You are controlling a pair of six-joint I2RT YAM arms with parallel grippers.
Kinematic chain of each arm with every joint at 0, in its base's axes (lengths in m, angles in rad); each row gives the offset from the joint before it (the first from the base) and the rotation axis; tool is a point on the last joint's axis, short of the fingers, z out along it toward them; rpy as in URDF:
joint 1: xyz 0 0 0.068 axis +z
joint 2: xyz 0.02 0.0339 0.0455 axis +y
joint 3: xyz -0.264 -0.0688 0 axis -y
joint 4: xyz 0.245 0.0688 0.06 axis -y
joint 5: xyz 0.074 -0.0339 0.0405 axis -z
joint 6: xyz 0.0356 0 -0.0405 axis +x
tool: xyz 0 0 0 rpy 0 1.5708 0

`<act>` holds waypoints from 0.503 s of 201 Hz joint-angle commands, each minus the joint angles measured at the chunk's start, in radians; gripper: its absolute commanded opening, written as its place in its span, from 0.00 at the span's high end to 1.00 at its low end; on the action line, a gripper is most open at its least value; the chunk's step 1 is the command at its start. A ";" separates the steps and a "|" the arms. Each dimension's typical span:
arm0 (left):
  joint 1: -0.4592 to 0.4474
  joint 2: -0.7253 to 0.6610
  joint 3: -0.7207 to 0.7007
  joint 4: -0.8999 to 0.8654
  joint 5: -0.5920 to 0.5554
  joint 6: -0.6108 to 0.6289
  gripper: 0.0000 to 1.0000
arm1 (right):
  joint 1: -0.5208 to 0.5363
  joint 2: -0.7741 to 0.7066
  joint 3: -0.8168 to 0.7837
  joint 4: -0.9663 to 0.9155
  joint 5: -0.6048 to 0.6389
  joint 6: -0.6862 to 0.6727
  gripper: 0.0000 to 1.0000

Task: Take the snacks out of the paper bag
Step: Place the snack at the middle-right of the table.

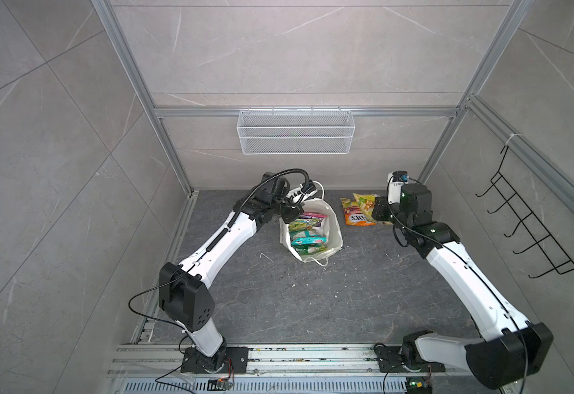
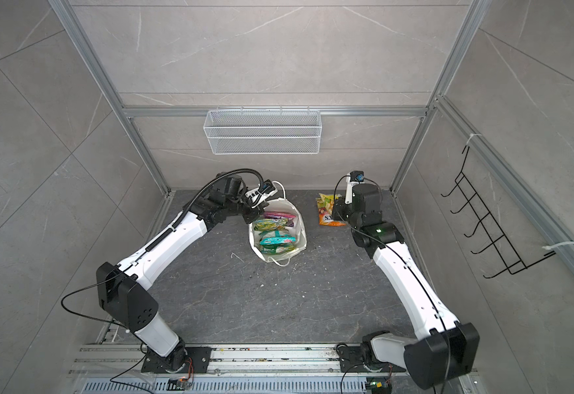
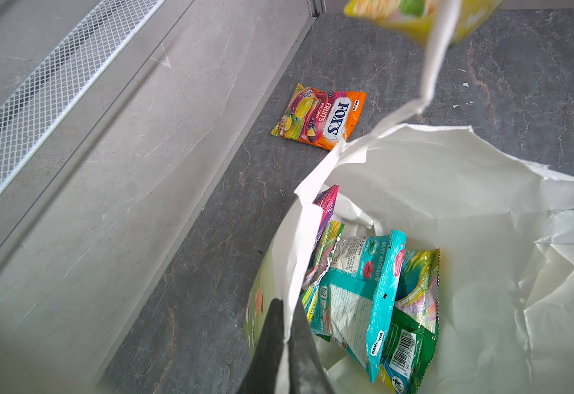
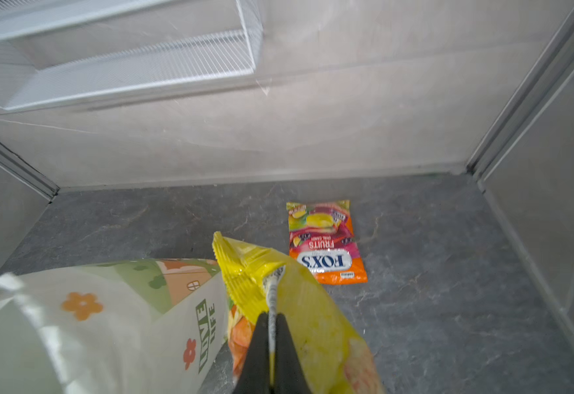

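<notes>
Left side first: the left gripper has its dark fingers pinched on the rim of the white paper carrier bag, with the paper sandwiched between them. Only the left wrist view shows that grip; in both top views the gripper simply sits at the rim.

The bag stands open on the dark grey stone-look tabletop, mid-table towards the back wall. Packets stand on edge inside. There's a teal plastic packet reading "MINT BLOSSOM", a green packet with a barcode, and a purple-pink packet behind.

Moving right, an orange glossy packet lies flat on the table, apart from the bag: "FOX'S", "FRUITS".

Then the right gripper, its fingers squeezed onto the back seam of a yellow crinkly packet, held just beside the bag. The right wrist view catches the bag's outside, pale green with orange and red flowers and "LOVE LIFE".
</notes>
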 commanded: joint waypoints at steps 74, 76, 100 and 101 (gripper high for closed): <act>-0.013 -0.015 0.022 0.070 0.036 0.003 1.00 | -0.178 0.272 0.016 -0.127 -0.418 0.212 1.00; -0.013 -0.015 0.021 0.070 0.036 0.003 1.00 | -0.179 0.277 0.016 -0.129 -0.418 0.212 1.00; -0.014 -0.014 0.020 0.069 0.035 0.004 1.00 | -0.196 0.323 0.009 -0.120 -0.440 0.223 1.00; -0.013 -0.013 0.020 0.070 0.035 0.004 1.00 | -0.196 0.325 0.009 -0.120 -0.441 0.225 1.00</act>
